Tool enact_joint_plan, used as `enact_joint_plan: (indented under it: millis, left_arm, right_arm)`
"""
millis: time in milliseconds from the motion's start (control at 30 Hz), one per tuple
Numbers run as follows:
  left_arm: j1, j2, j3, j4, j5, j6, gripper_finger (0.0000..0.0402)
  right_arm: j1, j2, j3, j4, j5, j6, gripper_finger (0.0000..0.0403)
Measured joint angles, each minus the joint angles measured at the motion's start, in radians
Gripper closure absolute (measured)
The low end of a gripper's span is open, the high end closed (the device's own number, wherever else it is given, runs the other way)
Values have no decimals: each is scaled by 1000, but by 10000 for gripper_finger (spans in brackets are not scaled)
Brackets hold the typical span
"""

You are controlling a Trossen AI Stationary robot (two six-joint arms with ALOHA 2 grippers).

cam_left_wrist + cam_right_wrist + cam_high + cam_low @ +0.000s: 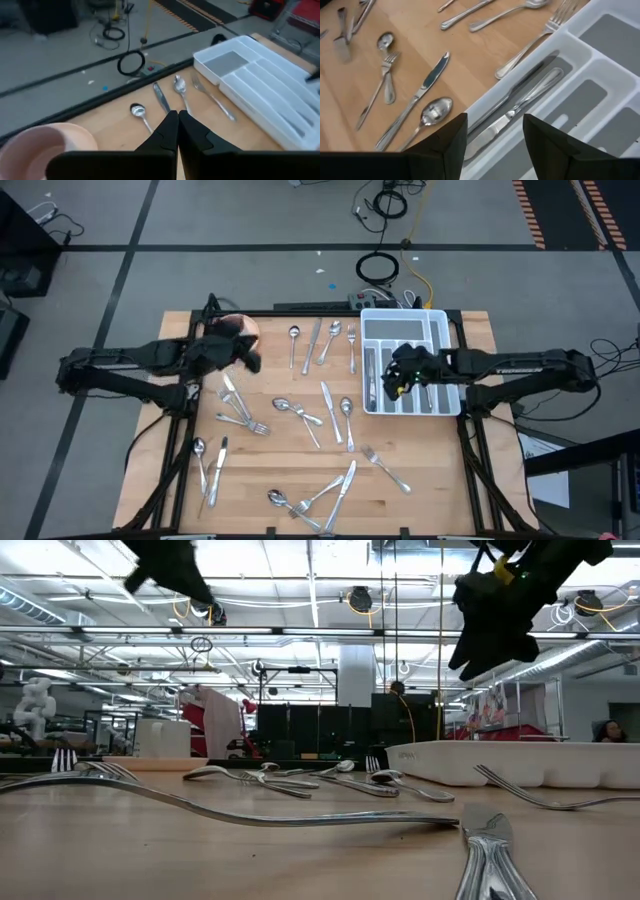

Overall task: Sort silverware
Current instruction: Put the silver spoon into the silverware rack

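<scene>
The silverware lies scattered flat on the wooden table: spoons, forks and knives. Some pieces are in the white tray, and a knife lies in its left compartment. My right gripper is open and hovers above that compartment at the tray's left side, touching nothing. My left gripper is shut on nothing and held above the table beside the pink saucer with cup. In the low view both grippers hang well above the tabletop.
The tray sits at the table's far right corner and the pink cup at the far left. Loose pieces cluster along the far edge, the middle and the near edge. Cables lie on the floor beyond the table.
</scene>
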Motion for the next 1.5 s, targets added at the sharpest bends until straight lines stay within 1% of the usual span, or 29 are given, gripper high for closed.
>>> enact_joint_plan:
  millis: [67, 200, 267, 367, 400, 500, 600, 700, 800, 933, 1033, 1100, 1133, 1167, 1200, 1267, 1333, 1400, 1433, 1500]
  left_arm:
    - [76, 61, 0, 62, 59, 0, 393]
    - [208, 223, 0, 156, 123, -1, 393]
    - [264, 314, 8, 177, 198, -22, 393]
    - [324, 448, 10, 202, 365, -50, 393]
    - [337, 488, 10, 204, 393, -51, 393]
    - [358, 581, 10, 209, 406, -107, 393]
    - [373, 641, 10, 263, 422, -179, 393]
    - [383, 673, 13, 327, 442, -183, 393]
    - [402, 696, 49, 324, 446, -184, 393]
    - [424, 710, 112, 319, 516, -164, 380]
    - [405, 699, 139, 313, 586, -119, 372]
    - [392, 686, 164, 245, 616, -55, 371]
    - [386, 684, 190, 161, 620, -13, 371]
    - [382, 684, 221, 55, 608, 19, 371]
    - [378, 684, 251, -54, 574, 47, 371]
    - [369, 684, 306, -202, 505, 100, 371]
    - [353, 682, 341, -264, 486, 98, 370]
    - [331, 676, 356, -295, 492, 49, 370]
    - [320, 672, 360, -300, 523, 29, 370]
    - [301, 664, 365, -294, 575, 42, 370]
  right_arm:
    - [1, 3, 0, 5, 2, 4, 219]
    - [1, 3, 0, 6, 3, 17, 219]
    - [1, 3, 0, 6, 2, 18, 219]
    - [1, 3, 0, 6, 2, 18, 219]
    - [1, 3, 0, 7, 2, 17, 219]
    - [1, 3, 0, 9, 2, 16, 220]
    - [1, 3, 0, 9, 2, 5, 220]
    - [1, 3, 0, 9, 2, -14, 220]
    - [1, 2, 0, 9, 2, -39, 220]
    - [1, 2, 0, 9, -2, -64, 220]
    - [1, 2, 0, 3, -2, -79, 220]
    - [1, 2, 0, -4, -2, -100, 220]
    - [1, 2, 0, -10, -2, -114, 220]
    - [1, 2, 0, -16, -2, -130, 220]
    - [0, 2, 0, -25, -2, -141, 220]
    - [0, 2, 0, -37, 2, -164, 220]
    - [0, 2, 0, -38, 2, -183, 220]
    - [0, 2, 0, -39, 2, -192, 220]
    - [0, 2, 0, -41, 2, -198, 220]
    - [0, 2, 0, -41, 3, -213, 220]
